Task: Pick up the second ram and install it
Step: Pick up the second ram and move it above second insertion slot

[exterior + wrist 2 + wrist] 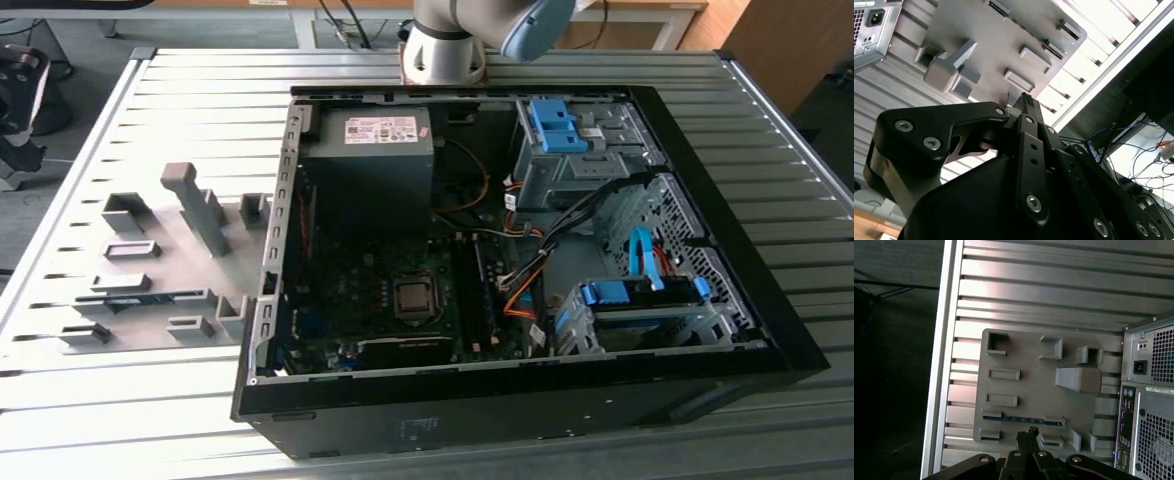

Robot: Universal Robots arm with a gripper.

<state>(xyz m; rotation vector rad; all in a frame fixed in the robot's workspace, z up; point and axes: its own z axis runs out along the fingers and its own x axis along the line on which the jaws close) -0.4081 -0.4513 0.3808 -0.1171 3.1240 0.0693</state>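
Hovering above the grey holder plate [1029,370], the hand [1028,432] has its two fingers drawn together at the tips, with nothing held between them.

Just ahead of the fingertips, and clear of them, lies the second ram [1021,419]. It shows as a thin blue-green strip, so it seems to stand on its long edge, cradled lengthwise between low grey blocks [1054,421] on the side of the plate nearest the hand. In the exterior view the same stick [144,297] sits low among those blocks.

I judge it to be light and stiff but thin. It will likely tolerate a firm squeeze across its flat faces and resent any twist or a knock on the chips. The faces look smooth, so a skewed pinch could let it slip. The best hold seems to be the middle of the upper edge, between the end blocks, with one finger on each flat face and the lower contact edge left alone. The fingers would have to part to reach around it.

Beyond the plate runs the slatted metal tabletop [1054,295]. Off to one side of the hand stands the computer case [1149,405], with its rear panel and grille facing the hand. The case is open at the top in the exterior view [763,285].
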